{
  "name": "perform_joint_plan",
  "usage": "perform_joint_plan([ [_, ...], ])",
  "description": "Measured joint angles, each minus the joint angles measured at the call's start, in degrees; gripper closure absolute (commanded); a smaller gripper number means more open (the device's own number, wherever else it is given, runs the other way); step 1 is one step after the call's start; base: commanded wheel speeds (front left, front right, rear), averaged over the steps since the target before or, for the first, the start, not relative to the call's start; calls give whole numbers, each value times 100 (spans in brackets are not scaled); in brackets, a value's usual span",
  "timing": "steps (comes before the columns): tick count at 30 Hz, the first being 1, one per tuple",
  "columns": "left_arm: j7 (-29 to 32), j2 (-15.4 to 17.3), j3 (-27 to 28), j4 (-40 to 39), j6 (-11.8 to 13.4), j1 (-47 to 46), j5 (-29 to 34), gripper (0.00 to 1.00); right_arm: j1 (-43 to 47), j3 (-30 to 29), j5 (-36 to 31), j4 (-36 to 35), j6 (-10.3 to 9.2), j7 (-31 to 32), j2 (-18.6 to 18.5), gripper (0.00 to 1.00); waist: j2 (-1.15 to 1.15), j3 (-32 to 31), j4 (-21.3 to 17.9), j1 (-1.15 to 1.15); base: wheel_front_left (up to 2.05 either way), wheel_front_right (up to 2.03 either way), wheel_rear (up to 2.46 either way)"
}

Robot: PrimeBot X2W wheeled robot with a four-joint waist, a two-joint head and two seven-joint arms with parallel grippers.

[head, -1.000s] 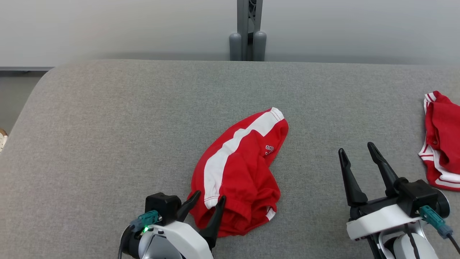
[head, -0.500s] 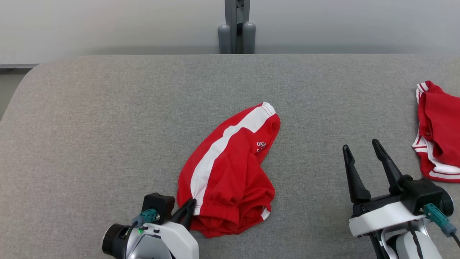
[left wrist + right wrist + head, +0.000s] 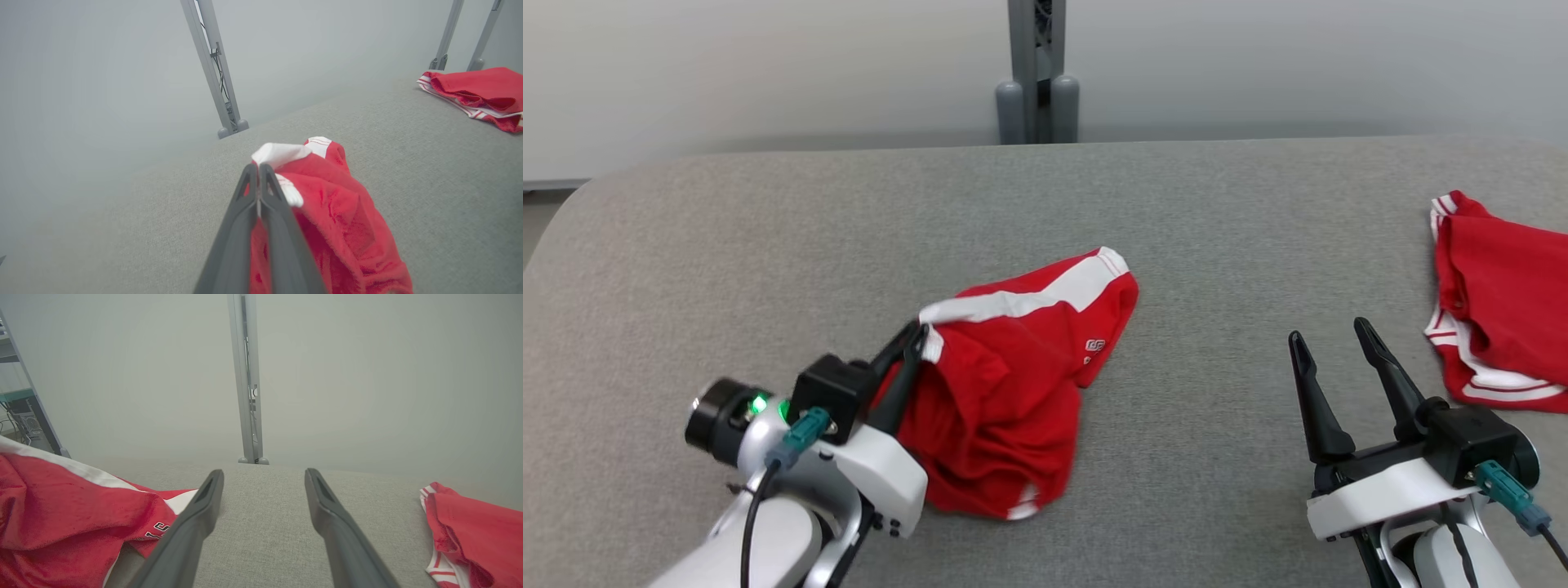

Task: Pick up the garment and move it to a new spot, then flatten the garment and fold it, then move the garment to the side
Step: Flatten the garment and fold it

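Two grippers are over the grey table [image 3: 768, 245]. The left gripper [image 3: 917, 336] has its jaws pressed together on the white-striped edge of the shorts [image 3: 1005, 392]. The left wrist view confirms the left gripper [image 3: 256, 168] has no gap at its tips, with red cloth and a white fold of the shorts [image 3: 347, 228] bunched against the fingers. From the pinch the cloth drapes down and to the right onto the table. The far leg lies flat near mid-table, showing a white stripe and a small white logo.

The right gripper [image 3: 1329, 332] has its jaws spread wide with nothing between them. It is to the right of the shorts and not touching them. In its wrist view the right gripper [image 3: 263, 473] has the shorts [image 3: 61, 514] at lower left.

A second garment [image 3: 1494, 302], red with white trim, lies folded at the table's right edge, well apart from the shorts. A grey post [image 3: 1036, 73] stands behind the far edge.
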Motion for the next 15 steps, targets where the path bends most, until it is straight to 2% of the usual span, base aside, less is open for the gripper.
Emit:
perform_joint_plan([
  [11,372,349,-115,-38,-805,-1412,455,100,61,27,80,35,0,0,-1,0,0,-242,-685,0,0,0,0],
  [15,519,363,-181,-14,-1115,-1967,617,100,92,44,100,44,0,0,-1,0,0,-317,-1020,0,0,0,0],
])
